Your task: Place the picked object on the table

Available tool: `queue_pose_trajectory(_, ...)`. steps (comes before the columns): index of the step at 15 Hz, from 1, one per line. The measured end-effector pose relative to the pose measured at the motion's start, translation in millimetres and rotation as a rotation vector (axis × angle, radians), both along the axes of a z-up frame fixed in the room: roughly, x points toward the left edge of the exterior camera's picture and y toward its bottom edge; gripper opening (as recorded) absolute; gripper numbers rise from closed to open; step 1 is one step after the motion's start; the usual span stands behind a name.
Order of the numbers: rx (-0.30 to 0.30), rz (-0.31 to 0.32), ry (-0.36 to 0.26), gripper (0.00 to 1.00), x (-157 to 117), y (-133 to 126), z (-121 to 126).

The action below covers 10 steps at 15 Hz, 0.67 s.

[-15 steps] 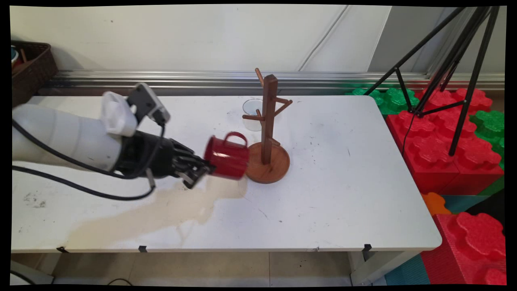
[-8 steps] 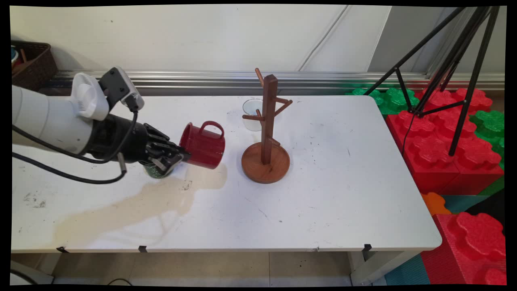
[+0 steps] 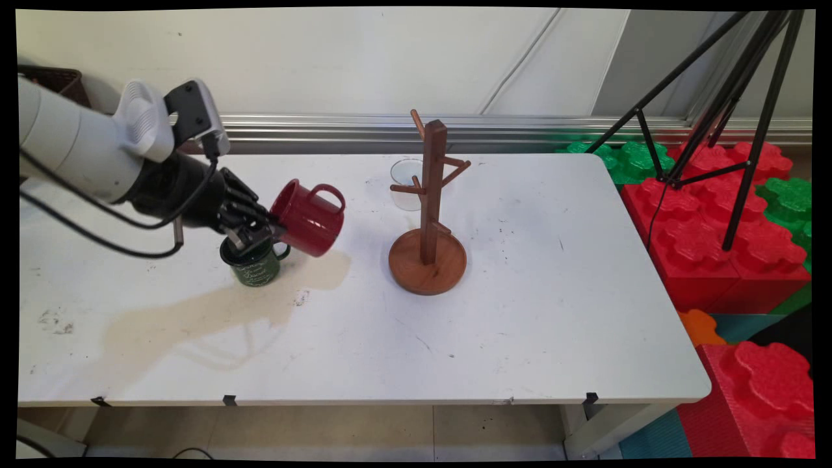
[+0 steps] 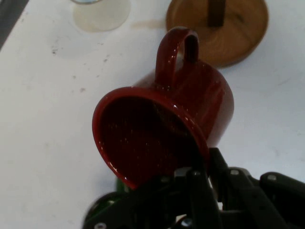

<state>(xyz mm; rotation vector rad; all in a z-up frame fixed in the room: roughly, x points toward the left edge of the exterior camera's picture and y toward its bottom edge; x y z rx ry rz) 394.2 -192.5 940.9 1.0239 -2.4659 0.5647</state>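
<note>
Claw [image 3: 272, 229] is clamped on a glossy red mug's [image 3: 307, 218] rim, held tilted above a green mug [image 3: 254, 263] on the counter [image 3: 520, 312]. Its dark inside [image 4: 143, 143] is seen only from the hand view.

The white arm [image 3: 71, 153] is extended in from the left above the table, its wrist angled downward to the right. The black gripper [image 3: 270, 229] is held clear of the tabletop, its fingers [image 4: 202, 191] clamped on the rim of a red mug [image 3: 309, 218], which is carried tilted.
</note>
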Motion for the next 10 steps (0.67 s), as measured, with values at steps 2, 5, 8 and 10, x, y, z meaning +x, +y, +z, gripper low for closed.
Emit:
queue_pose_trajectory(2, 0.003, -0.007, -0.032, 0.00, 4.0, -10.9, 2.3)
queue_pose_trajectory(5, -0.011, -0.021, -0.097, 0.00, 10.1, -43.3, 4.8)
queue_pose_trajectory(8, -0.026, -0.021, -0.145, 0.00, 14.9, -73.8, 2.7)
queue_pose_trajectory(10, -0.031, -0.017, -0.180, 0.00, 19.5, -94.6, -1.3)
